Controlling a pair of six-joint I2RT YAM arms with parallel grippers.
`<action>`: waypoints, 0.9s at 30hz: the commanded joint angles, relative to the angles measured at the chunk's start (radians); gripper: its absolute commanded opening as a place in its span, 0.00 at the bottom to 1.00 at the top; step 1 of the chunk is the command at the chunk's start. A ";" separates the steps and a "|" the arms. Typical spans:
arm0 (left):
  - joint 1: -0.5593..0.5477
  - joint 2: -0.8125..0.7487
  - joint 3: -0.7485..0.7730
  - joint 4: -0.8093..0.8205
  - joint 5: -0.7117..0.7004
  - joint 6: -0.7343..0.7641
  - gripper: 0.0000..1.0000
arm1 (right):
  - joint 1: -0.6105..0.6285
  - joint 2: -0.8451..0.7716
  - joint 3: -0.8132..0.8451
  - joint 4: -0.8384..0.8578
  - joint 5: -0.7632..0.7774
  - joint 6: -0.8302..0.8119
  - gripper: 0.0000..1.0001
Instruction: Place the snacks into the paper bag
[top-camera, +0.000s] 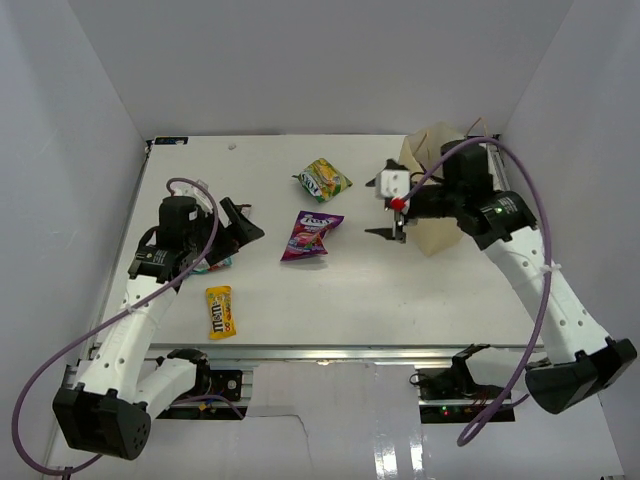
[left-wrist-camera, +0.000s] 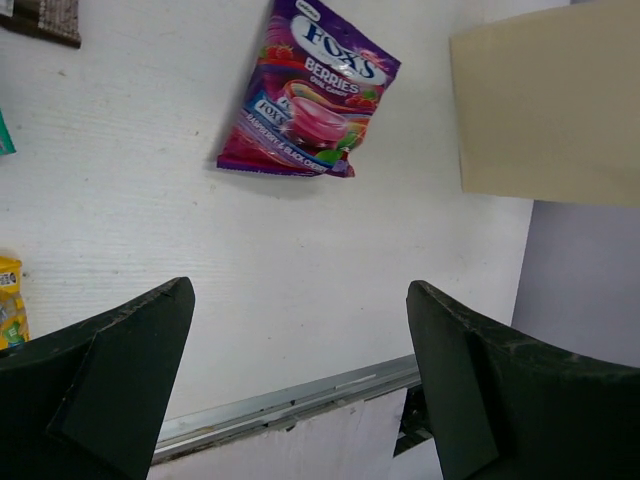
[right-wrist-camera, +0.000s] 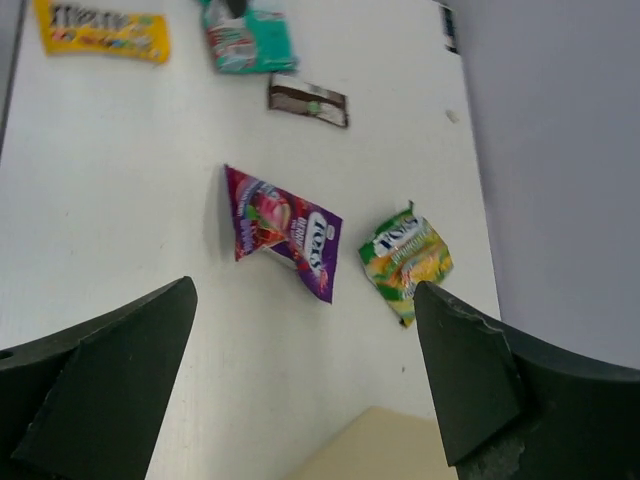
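The tan paper bag (top-camera: 432, 185) stands at the far right, just behind my right gripper (top-camera: 383, 208); its edge also shows in the left wrist view (left-wrist-camera: 545, 110) and the right wrist view (right-wrist-camera: 385, 450). A purple packet (top-camera: 310, 235) (left-wrist-camera: 310, 90) (right-wrist-camera: 285, 232) and a green-yellow packet (top-camera: 322, 180) (right-wrist-camera: 405, 262) lie mid-table. A yellow packet (top-camera: 221, 311) (right-wrist-camera: 100, 32) lies near the front left. A teal packet (top-camera: 215, 264) (right-wrist-camera: 245, 38) is partly under my left arm. My left gripper (top-camera: 250, 220) (left-wrist-camera: 300, 370) and right gripper (right-wrist-camera: 305, 370) are both open and empty above the table.
A small dark brown packet (right-wrist-camera: 308, 100) (left-wrist-camera: 45, 18) lies near the teal one. White walls enclose the table on the left, back and right. The metal front rail (left-wrist-camera: 290, 405) runs along the near edge.
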 joint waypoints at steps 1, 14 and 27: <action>0.002 0.032 0.047 -0.079 -0.063 -0.023 0.98 | 0.150 0.092 0.033 -0.323 0.135 -0.463 0.96; 0.002 -0.129 -0.063 -0.254 -0.141 -0.123 0.98 | 0.250 0.585 0.008 -0.024 0.280 -0.974 0.96; 0.003 -0.348 -0.085 -0.449 -0.282 -0.195 0.98 | 0.266 0.875 0.155 0.145 0.264 -0.794 0.77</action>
